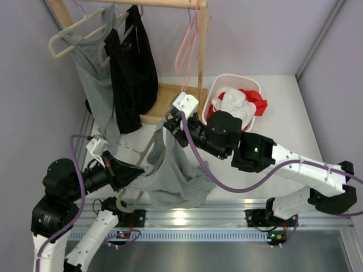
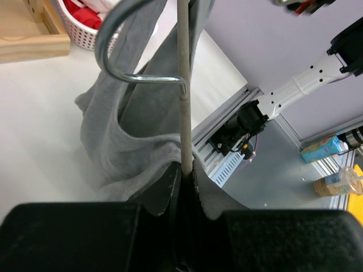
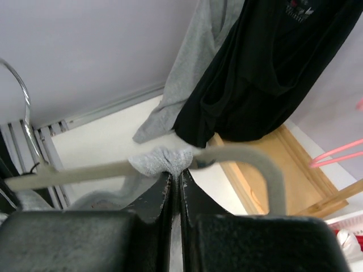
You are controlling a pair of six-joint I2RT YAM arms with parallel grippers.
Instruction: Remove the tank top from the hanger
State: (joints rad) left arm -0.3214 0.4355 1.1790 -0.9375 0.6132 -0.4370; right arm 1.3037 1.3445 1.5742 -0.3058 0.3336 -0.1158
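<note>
We see the grey tank top (image 1: 173, 181) (soft jersey knit, heavily creased) on its hanger (image 2: 184, 113), between the two arms near the front of the white desk (image 1: 278, 107). Its lower part pools in folds on the surface.

The hanger is a thin matte beige bar with a rounded shoulder and a bent shiny wire hook (image 2: 148, 78).

The left gripper (image 2: 184, 173) is clamped on the bar, black jaws almost together. The right gripper (image 3: 174, 180) is pinched tight on a bunched strap where it wraps the bar.

The right arm covers the hanger's upper end in the top view, so we can't make out the rest of the strap.

Behind are a wooden rack (image 1: 170, 96) with a hanging black garment (image 1: 133, 68), and a white perforated basket (image 1: 218, 85).
</note>
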